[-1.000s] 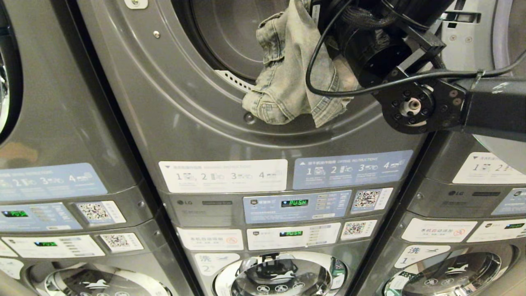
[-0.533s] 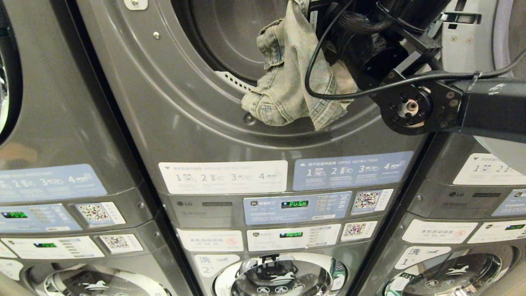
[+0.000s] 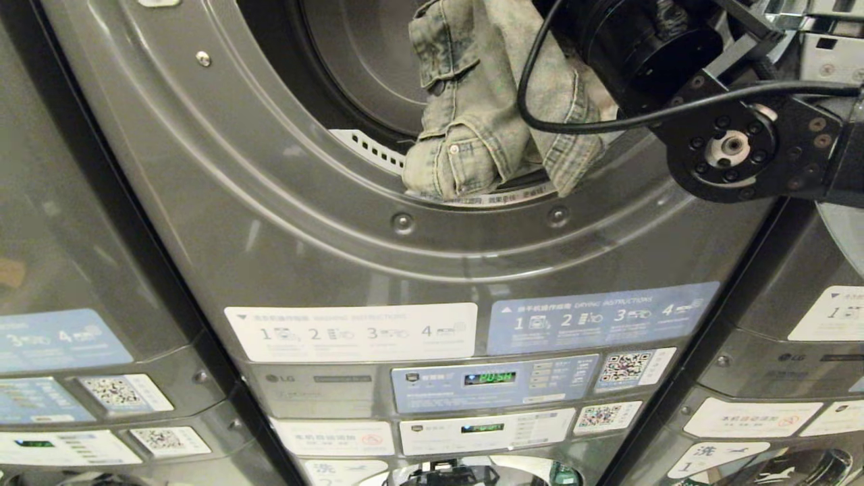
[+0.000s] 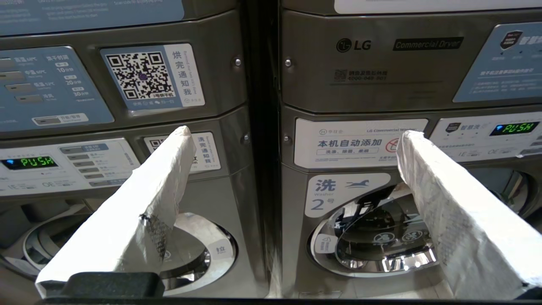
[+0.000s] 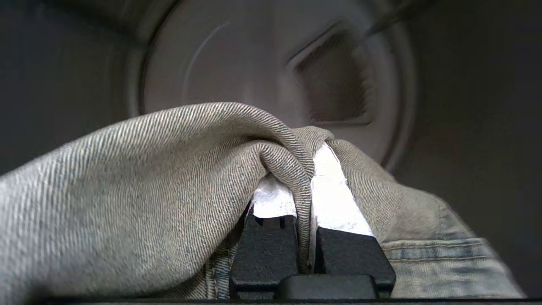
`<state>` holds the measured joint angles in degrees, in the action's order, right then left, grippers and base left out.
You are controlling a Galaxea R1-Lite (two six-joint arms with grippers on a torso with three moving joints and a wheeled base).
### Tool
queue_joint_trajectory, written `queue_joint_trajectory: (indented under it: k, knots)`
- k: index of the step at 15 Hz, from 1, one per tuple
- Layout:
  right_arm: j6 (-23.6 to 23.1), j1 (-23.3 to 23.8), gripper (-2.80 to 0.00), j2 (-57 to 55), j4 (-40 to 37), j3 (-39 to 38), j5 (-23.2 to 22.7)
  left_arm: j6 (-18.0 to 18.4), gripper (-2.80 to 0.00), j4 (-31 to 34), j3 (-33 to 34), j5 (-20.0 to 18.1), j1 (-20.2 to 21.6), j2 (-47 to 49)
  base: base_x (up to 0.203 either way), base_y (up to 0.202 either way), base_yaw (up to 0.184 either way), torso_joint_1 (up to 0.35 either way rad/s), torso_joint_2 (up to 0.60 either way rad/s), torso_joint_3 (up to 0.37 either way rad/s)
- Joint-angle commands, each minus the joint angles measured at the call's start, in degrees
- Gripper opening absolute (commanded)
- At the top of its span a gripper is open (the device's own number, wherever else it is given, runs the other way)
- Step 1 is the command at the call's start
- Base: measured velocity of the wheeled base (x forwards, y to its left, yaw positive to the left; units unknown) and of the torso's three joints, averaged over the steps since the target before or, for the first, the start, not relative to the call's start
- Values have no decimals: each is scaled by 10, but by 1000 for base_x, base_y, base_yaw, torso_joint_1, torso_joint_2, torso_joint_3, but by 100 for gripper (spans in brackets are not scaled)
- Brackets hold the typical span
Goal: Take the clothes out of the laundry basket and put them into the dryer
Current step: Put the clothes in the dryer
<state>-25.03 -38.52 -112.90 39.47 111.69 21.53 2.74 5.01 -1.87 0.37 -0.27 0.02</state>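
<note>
The right tool (image 5: 311,186) is clamped on a fold of a faded denim garment (image 3: 482,108), the cloth pinched between its two white-wrapped fingers (image 5: 334,203). In the wrist view the fabric bulges over and around both fingers, and beyond it lies the pale back wall of the drum (image 5: 271,76).

From the head view, the garment hangs at the mouth of the dryer (image 3: 283,202), in the right part of the round opening. Its lower folds, with a buttoned pocket flap showing, rest on the bottom lip of the opening, just above the two screws in the door ring. The right arm (image 3: 729,145) comes in from the right edge and its black wrist sits in front of the upper right of the cloth, with a black cable (image 3: 540,115) looping across the denim.

Below the opening are instruction stickers (image 3: 351,332), a control panel (image 3: 493,381) with a green lit display, and QR code labels (image 3: 624,368).

The left tool (image 4: 292,140) is held low in front of the washer doors (image 4: 377,237) of the lower machines, its fingers (image 4: 156,199) spread wide with nothing between them.
</note>
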Motion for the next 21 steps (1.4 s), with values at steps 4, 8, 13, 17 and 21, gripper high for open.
queue_joint_trajectory:
  k: [4,8,13,17,21]
  knots:
    - [1,0,-280,13,-80,-1,11,-2,0,0,0,1,0,0,0,0,0,0,0,0]
    - [2,-1,-280,0,-73,0,-21,-2,0,0,0,1,0,0,0,0,0,0,0,0]
    - [-1,-1,-280,-9,-51,0,-37,-2,0,0,0,1,0,0,0,0,0,0,0,0]
    - [4,-1,-280,-12,-49,0,-51,-2,0,0,0,1,0,0,0,0,0,0,0,0]
    - [-18,-1,-280,-28,2,-1,-51,-3,0,0,0,1,0,0,0,0,0,0,0,0]
